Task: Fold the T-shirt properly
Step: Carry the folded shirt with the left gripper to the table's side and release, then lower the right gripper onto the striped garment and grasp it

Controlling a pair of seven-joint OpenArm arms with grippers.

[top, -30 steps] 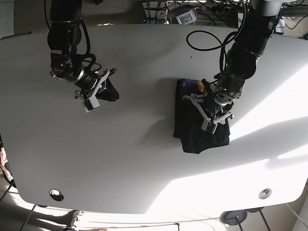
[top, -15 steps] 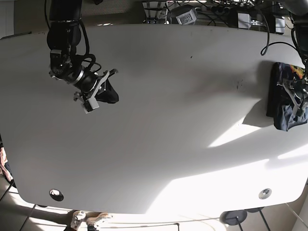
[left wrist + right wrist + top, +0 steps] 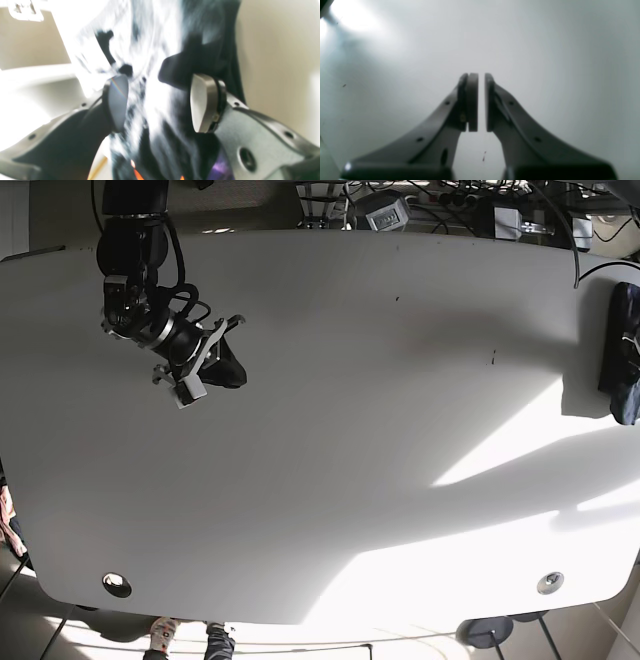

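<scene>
T-shirt (image 3: 622,352) bunched at the table (image 3: 330,460) edge, between the left claw's (image 3: 160,102) parted fingers; right claw (image 3: 481,100) nearly closed, empty.

A white table (image 3: 330,430) — sunlit at its right — with cables (image 3: 420,200) behind.

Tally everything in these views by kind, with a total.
T-shirt: 1
Robot grippers: 2, left gripper and right gripper
Table: 1
Total: 4
</scene>
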